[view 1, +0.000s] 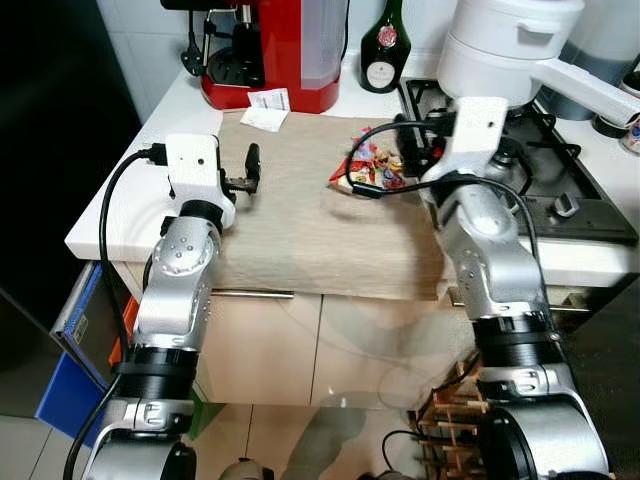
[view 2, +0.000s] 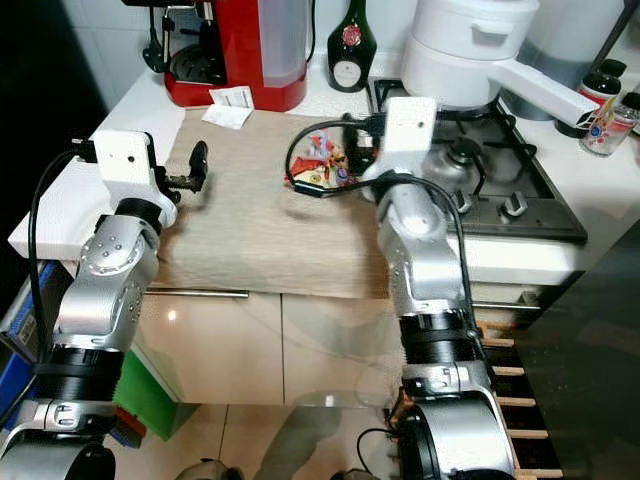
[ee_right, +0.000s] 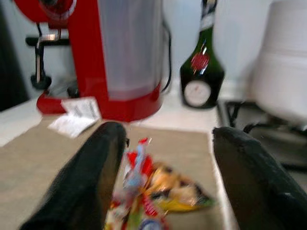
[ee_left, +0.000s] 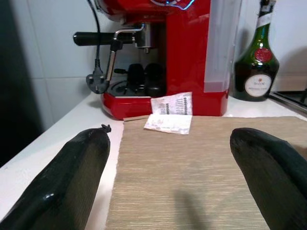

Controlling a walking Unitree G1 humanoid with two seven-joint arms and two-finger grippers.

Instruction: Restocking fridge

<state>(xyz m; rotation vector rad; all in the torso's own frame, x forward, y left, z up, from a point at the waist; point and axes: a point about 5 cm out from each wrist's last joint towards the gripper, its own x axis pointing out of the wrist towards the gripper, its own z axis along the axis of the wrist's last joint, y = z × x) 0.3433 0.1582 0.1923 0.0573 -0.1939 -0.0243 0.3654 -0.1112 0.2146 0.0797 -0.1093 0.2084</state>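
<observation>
A crumpled, colourful snack packet (view 1: 375,165) lies on the beige mat (view 1: 300,220) near the mat's right edge, beside the hob. My right gripper (ee_right: 168,136) hovers just above and behind the packet, open, with the packet (ee_right: 153,196) between and below its black fingers (ee_right: 96,172). My left gripper (view 1: 248,172) is held over the mat's left edge, open and holding nothing. In the left wrist view its fingers (ee_left: 72,182) point across the bare mat toward the coffee machine.
A red coffee machine (view 1: 280,50), two paper slips (view 1: 266,108) and a dark green bottle (view 1: 384,45) stand at the back of the white counter (view 1: 110,215). A white pot (view 1: 500,45) sits on the gas hob (view 1: 560,190). A wooden rack (view 1: 460,420) stands on the floor below right.
</observation>
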